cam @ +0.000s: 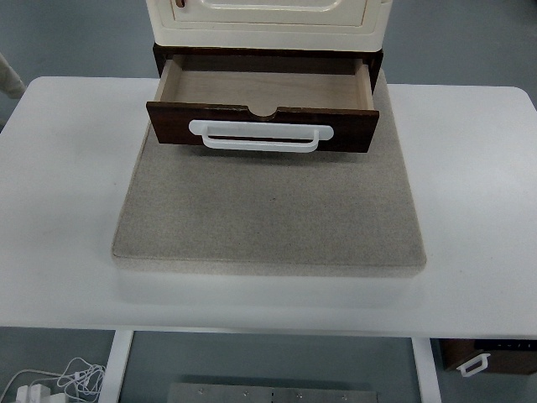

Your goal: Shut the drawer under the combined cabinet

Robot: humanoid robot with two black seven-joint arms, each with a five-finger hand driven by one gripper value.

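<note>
Initially, neither of my hands appeared in the top view, so I could not tell whether their fingers were spread, curled or holding anything; both arms were outside the picture.

Nearest to me ran the front edge of the white table (252,315), with a loose white cable (59,378) lying on the floor below it at the lower left and a small dark unit with a white handle (482,359) at the lower right.

On the table lay a grey pad (268,214), which I judged was there to keep the cabinet from sliding when the drawer was pushed.

At the far end of the pad stood the combined cabinet (268,21), cream above and dark brown at its base. The drawer (264,88) under it was pulled well out towards me, its pale wooden interior empty. Its dark front panel (172,122) faced me, with a notch in the middle of the top edge and a white bar handle (260,136) mounted across it.

The task had not yet begun. In my judgement, the correct approach was to bring one hand to the front panel near the handle and press straight back. Pressing off-centre risked skewing the drawer in its runners.
</note>
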